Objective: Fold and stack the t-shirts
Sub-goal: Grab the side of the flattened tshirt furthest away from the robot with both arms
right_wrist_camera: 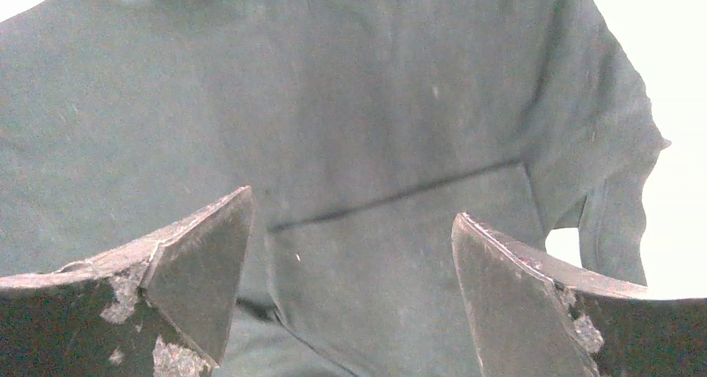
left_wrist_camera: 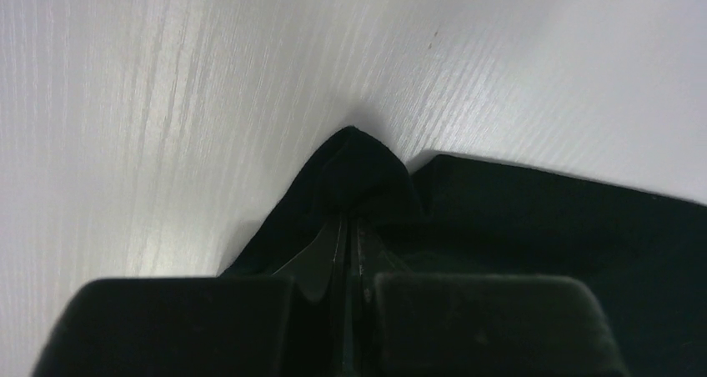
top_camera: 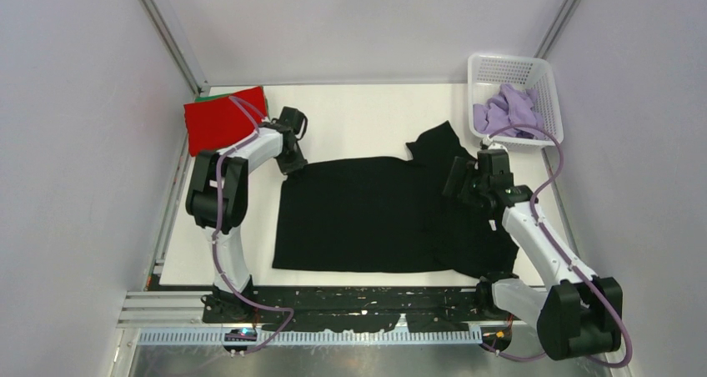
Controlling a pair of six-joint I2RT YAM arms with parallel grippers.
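Closest in the right wrist view, the right gripper stands with its jaws spread wide and grasping nothing, dark cloth filling the frame beyond them; in the overhead view it sits over the right-hand part of the black shirt, just below the sleeve that points up toward the basket; the black shirt lies spread across the middle of the white table; the left gripper is clenched on its upper left corner, the cloth bunched into a small peak at the fingertips; a red shirt lies folded at the upper left, a sliver of green cloth showing behind it; a lavender shirt sits crumpled in the basket at the upper right.
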